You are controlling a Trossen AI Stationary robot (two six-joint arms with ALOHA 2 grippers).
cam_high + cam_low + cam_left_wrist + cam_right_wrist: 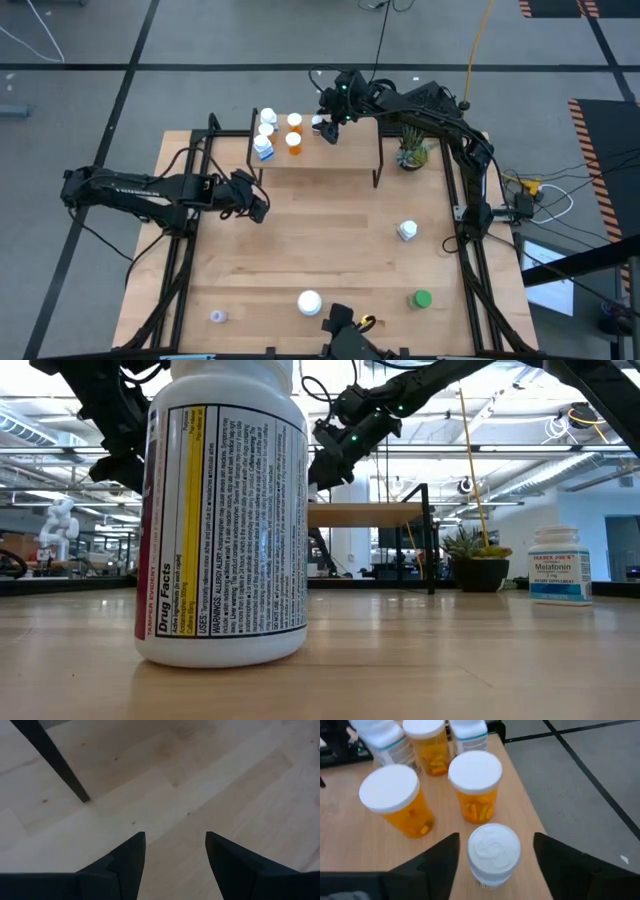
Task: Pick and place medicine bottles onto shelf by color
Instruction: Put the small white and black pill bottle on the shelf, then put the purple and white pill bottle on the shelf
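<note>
The white-capped bottle stands on the shelf near its far edge, beside two orange bottles. My right fingers are released around it; next I must lift away. My left fingers wait open over the table.

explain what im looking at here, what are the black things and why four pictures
One moment, four cameras: overhead, table level, and one on each arm's wrist. The black things are two robot arms, each ending in a two-finger claw. They sort medicine bottles onto the small shelf by color. The right claw is over the shelf's far edge, open around a white-capped bottle beside two orange bottles. The left claw is open and empty over bare table. Four bottles wait on the table, among them a green-capped bottle; the big white bottle fills the table-level picture.
</note>
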